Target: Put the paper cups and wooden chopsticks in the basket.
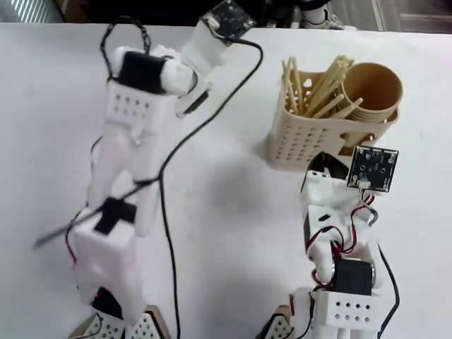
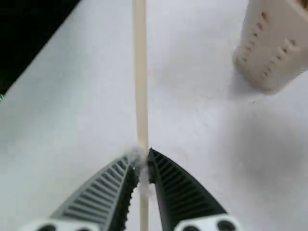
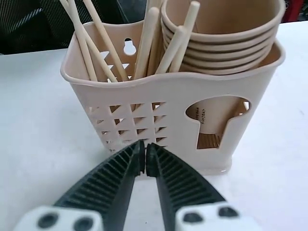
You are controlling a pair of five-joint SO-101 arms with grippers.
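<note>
Together in basket [image 3: 168,91], paper cups [image 3: 221,19], chopsticks [image 3: 146,43]

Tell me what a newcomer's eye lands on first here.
The basket, far right on the table, is packed with stacked paper cups and chopsticks. The left gripper is shut on a single chopstick. The right gripper sits shut just before the basket.

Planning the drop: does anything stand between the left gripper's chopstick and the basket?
Nothing visible does. The left gripper is shut on the chopstick, and bare table lies between it and the basket.
</note>
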